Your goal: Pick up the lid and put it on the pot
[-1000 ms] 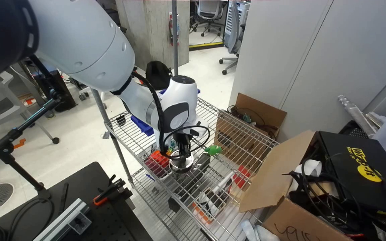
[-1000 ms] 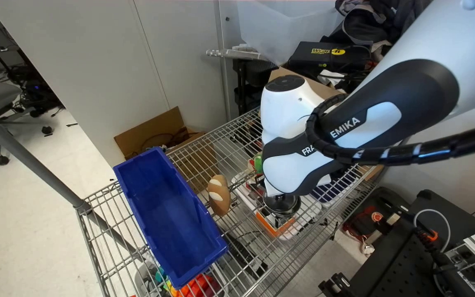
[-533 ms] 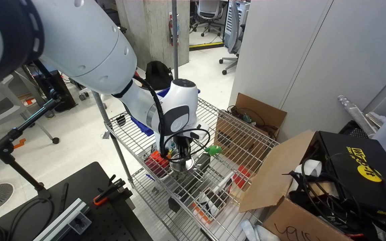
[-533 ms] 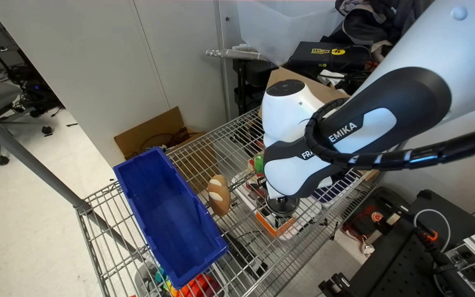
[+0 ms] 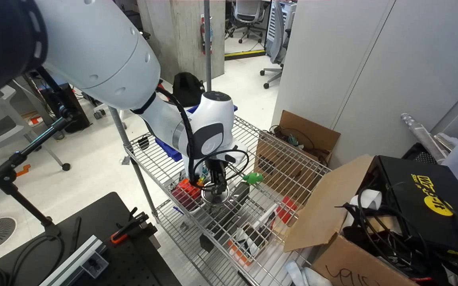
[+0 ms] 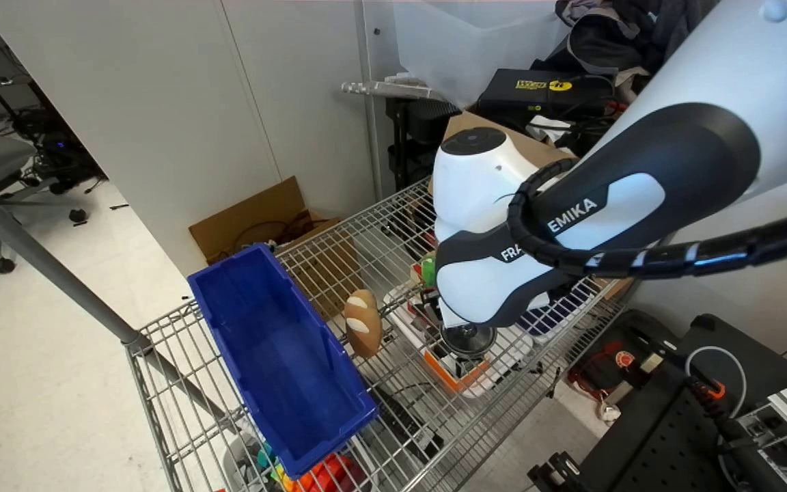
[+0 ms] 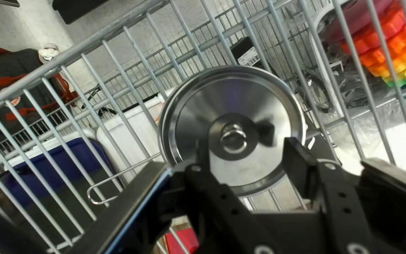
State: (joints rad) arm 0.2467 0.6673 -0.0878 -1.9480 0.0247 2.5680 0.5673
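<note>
- One lid (image 7: 230,106) sits on the pot (image 6: 469,354), seemingly level; it hides most of the pot, and the seam between them is too hard to make out.
- The pot rests on the wire rack (image 7: 93,40), its wire handle (image 7: 125,170) pointing toward 8 o'clock in the wrist view.
- The pincer (image 7: 248,150) is spread wide and holds nothing. Its fingers (image 7: 203,155) lie at about 8 and 4 o'clock from the knob (image 7: 234,139), with a gap on each side; how high they are above the lid I cannot tell.
- A rainbow toy (image 7: 388,46) shows at 2 o'clock from the lid, behind the bars; in an exterior view the bread (image 6: 363,322) is at 9 o'clock from the pot, between it and the blue bin (image 6: 277,342).
- Step in hand, as I judge it: letting go, with the lid's placing done or nearly so.
- The next move probably calls for a straight lift, fingers spread, so that neither catches the knob and drags the lid askew.
</note>
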